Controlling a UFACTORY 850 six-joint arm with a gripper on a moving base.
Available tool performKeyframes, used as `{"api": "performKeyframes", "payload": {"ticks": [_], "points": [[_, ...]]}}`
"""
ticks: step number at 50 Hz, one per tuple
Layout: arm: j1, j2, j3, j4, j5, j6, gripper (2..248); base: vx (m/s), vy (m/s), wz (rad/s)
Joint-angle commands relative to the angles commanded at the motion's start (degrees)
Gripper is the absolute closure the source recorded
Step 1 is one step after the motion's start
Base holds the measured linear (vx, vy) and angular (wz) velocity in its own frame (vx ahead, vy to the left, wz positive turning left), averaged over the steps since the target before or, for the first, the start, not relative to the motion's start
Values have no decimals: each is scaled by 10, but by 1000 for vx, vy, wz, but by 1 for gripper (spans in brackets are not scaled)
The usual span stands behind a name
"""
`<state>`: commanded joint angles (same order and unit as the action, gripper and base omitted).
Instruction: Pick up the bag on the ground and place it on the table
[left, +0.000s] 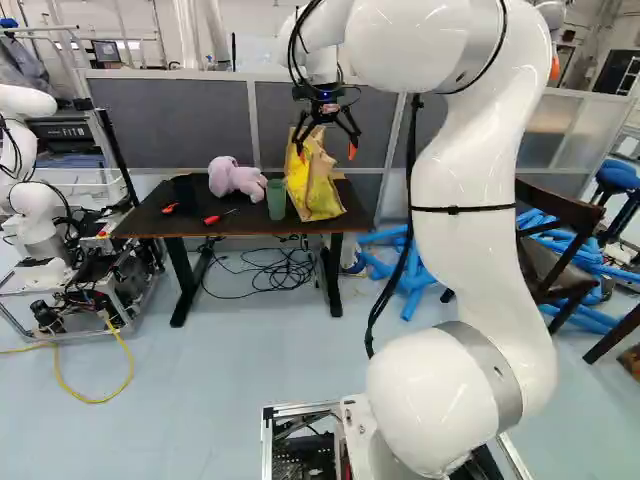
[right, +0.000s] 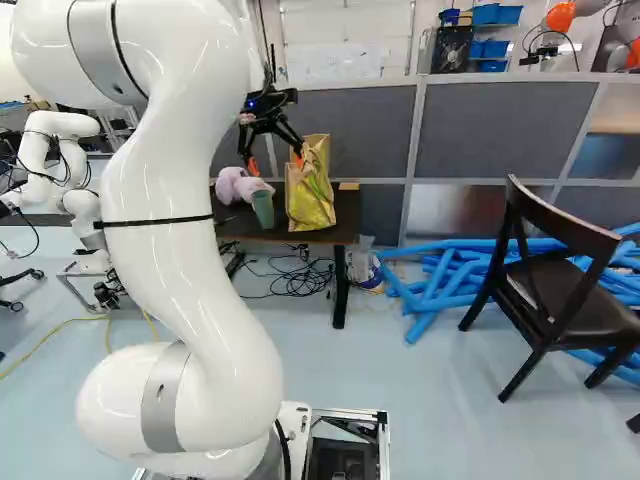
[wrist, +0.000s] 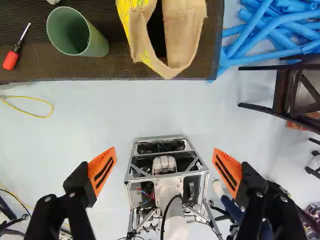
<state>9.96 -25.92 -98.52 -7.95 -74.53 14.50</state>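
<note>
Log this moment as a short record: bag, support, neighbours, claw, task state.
bag: yellow-and-tan woven bag, upright, mouth open
support: black table
neighbours: green cup, pale pink plush toy, red-handled screwdriver
claw: open, holding nothing, bag ahead of it in the wrist view
task state: bag on table, ungripped; placement looks complete

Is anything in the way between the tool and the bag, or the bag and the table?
Nothing visible stands between the open tool and the bag. The bag is on the table; the cup is beside it, not in between.
</note>
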Motion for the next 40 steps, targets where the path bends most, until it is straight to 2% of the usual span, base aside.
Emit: {"api": "performKeyframes", "payload": {"ticks": [40], "points": [[-1,5,10,1,14,-2,3,0,0,0]]}}
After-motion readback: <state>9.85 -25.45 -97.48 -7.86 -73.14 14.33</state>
